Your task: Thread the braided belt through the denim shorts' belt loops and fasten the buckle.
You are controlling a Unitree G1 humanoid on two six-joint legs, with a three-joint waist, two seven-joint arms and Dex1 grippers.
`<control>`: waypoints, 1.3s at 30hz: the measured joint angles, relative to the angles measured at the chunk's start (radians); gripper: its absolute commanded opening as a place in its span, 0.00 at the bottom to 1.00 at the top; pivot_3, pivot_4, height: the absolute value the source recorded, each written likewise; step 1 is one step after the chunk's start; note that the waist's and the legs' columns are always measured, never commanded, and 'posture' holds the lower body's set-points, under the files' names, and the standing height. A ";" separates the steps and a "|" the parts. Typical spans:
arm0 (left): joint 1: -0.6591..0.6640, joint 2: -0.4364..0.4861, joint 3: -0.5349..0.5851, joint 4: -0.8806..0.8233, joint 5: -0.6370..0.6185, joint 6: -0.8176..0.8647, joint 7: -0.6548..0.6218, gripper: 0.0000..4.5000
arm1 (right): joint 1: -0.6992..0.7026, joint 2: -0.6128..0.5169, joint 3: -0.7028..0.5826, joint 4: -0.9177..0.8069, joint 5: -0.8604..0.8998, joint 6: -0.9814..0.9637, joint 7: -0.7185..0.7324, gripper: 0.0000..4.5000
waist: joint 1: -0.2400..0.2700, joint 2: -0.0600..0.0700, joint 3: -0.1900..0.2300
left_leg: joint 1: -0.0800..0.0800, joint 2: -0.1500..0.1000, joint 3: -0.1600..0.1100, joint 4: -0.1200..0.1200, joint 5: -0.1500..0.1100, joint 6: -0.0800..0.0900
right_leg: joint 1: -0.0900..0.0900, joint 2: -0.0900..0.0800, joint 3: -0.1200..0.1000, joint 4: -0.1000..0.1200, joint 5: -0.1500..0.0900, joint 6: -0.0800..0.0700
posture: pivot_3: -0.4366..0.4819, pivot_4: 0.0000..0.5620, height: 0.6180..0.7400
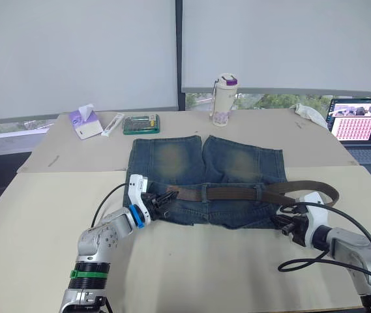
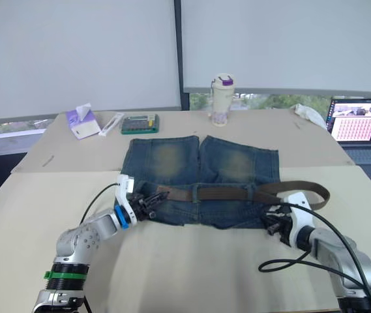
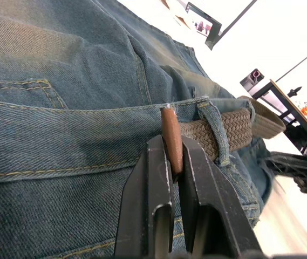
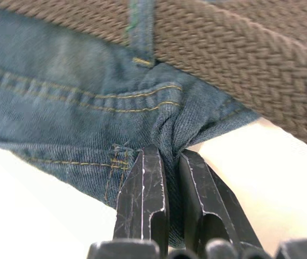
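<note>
The denim shorts (image 1: 205, 160) lie flat on the table, waistband nearest me. The braided belt (image 1: 237, 193) runs along the waistband under the belt loops (image 1: 203, 193) and curls back in a bend (image 1: 328, 193) past the shorts' right edge. My left gripper (image 1: 162, 201) is at the waistband's left end, shut on the belt's smooth brown tip (image 3: 171, 137), just past a belt loop (image 3: 216, 129). My right gripper (image 1: 281, 220) is shut on a fold of denim (image 4: 170, 135) at the waistband's right corner, below the belt (image 4: 239, 59). I cannot make out the buckle.
Along the far edge of the table stand a tissue box (image 1: 85, 122), a green case (image 1: 141, 124), a white bottle (image 1: 223, 100) and a crumpled white cloth (image 1: 310, 112). An open laptop (image 1: 361, 127) sits at the far right. Black cables (image 1: 302, 264) trail from my right arm.
</note>
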 measured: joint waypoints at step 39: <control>-0.009 -0.098 -0.095 -0.109 -0.016 0.087 0.069 0.00 | 0.376 -0.209 -0.596 -0.059 0.164 -0.029 0.119 0.99 | 0.014 0.012 0.002 | -0.014 -0.005 0.003 0.002 0.000 0.001 | -0.001 0.000 0.001 -0.004 -0.003 0.005 | 0.48 0.27 1.00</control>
